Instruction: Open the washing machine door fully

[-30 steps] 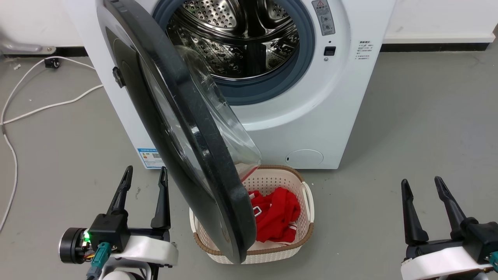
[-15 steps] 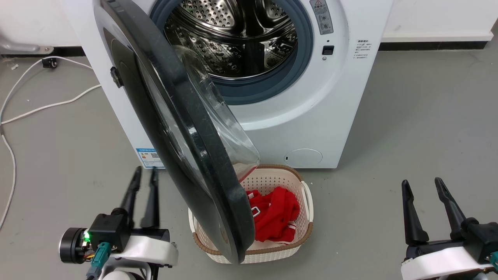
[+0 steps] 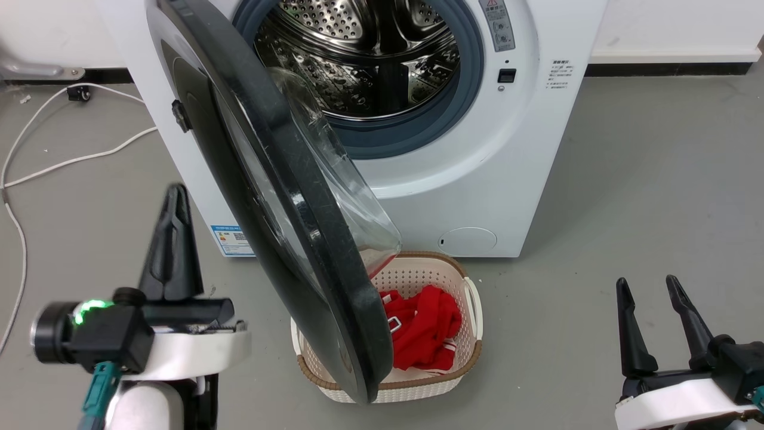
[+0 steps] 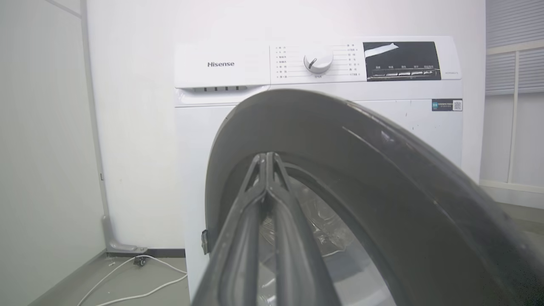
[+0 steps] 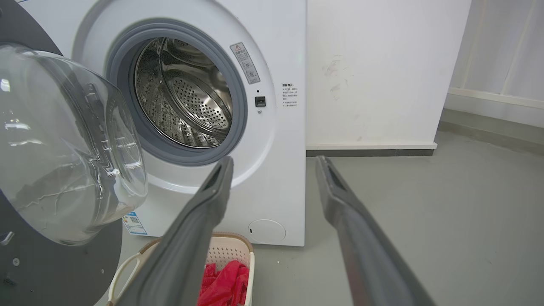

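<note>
The white washing machine (image 3: 477,179) stands ahead with its steel drum (image 3: 358,48) exposed. Its round black door (image 3: 298,197) hangs partly open, swung out edge-on toward me, the clear glass bowl bulging on its inner side. My left gripper (image 3: 175,191) is shut on nothing, raised to the left of the door's outer face and apart from it. In the left wrist view the closed gripper (image 4: 267,155) points at the door's dark outer face (image 4: 340,140). Low at the right, my right gripper (image 3: 646,280) is open and empty, far from the door (image 5: 63,140).
A cream perforated basket (image 3: 477,352) holding a red garment (image 3: 424,328) sits on the grey floor under the door's lower edge. A white cable (image 3: 71,162) trails over the floor at the left. A wall runs behind the machine.
The left gripper closed its fingers and lifted beside the door. The door and the right gripper kept their places.
</note>
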Tool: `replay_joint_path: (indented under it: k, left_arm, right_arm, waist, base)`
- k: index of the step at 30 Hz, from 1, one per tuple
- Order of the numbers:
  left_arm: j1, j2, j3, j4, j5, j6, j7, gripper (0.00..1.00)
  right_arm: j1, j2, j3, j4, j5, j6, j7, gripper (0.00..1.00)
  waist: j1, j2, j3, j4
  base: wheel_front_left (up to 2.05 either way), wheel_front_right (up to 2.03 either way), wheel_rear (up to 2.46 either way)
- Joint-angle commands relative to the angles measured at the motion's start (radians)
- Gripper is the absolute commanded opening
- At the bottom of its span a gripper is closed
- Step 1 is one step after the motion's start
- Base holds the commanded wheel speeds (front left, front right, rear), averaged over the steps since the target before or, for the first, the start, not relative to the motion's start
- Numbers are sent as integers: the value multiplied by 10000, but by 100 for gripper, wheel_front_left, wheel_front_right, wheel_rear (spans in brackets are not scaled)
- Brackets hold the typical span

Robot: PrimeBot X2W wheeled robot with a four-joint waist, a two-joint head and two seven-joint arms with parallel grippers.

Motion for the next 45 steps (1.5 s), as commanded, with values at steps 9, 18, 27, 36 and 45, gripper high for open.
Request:
replay_joint_path:
  k: [9, 18, 27, 36, 45]
  left_arm:
    - [-676, 79, -466, -2900, 392, -143, -25, 0]
    - [-142, 40, -3007, -3959, -445, -629, 352, 0]
    - [1249, 91, -4609, -2384, -1421, -689, 1655, 0]
    - [1779, 200, -4783, -447, -1239, -295, 2067, 0]
    - [681, 101, -4618, 742, -1282, 80, 1470, 0]
  right_arm:
    - [-107, 29, 5, 82, 69, -6, -18, 100]
    - [19, 29, -11, 182, 141, -6, 115, 100]
    - [84, 30, 77, 269, 209, -6, 221, 100]
    - [64, 28, 154, 340, 278, -6, 271, 100]
    - [-73, 28, 209, 398, 347, -6, 331, 100]
  waist:
    - [0, -1, -36, 24]
    - [0, -1, -85, -12]
    - [0, -1, -144, -5]
    - [0, -1, -100, -29]
    - [0, -1, 49, -97]
  base:
    - [0, 0, 0]
    - [0, 0, 0]
    - [0, 0, 0]
    - [0, 0, 0]
    - [0, 0, 0]
